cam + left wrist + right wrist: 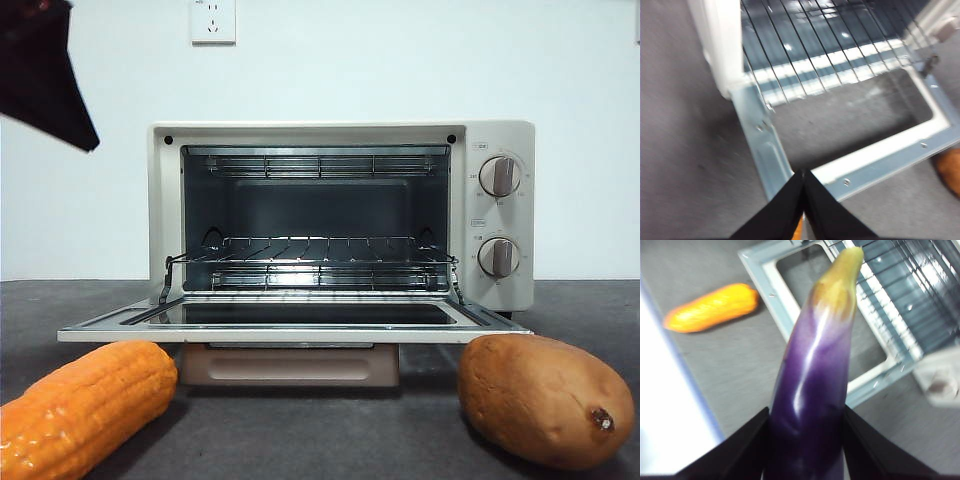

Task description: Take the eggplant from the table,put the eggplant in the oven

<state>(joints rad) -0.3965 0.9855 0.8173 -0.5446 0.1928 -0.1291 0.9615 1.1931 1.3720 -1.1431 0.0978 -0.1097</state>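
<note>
The right pincer point(807, 440) pinches the glossy dark purple eggplant point(815, 385), yellowish stem end leading, above the dark grey worktop point(735, 360) before the cream-beige toaster oven point(500, 140), door down. The left pincer point(804, 175), pressed together, hovers over the door.

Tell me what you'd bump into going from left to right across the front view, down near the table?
Corn cob → oven with its door dropped open → brown potato-like tuber.
</note>
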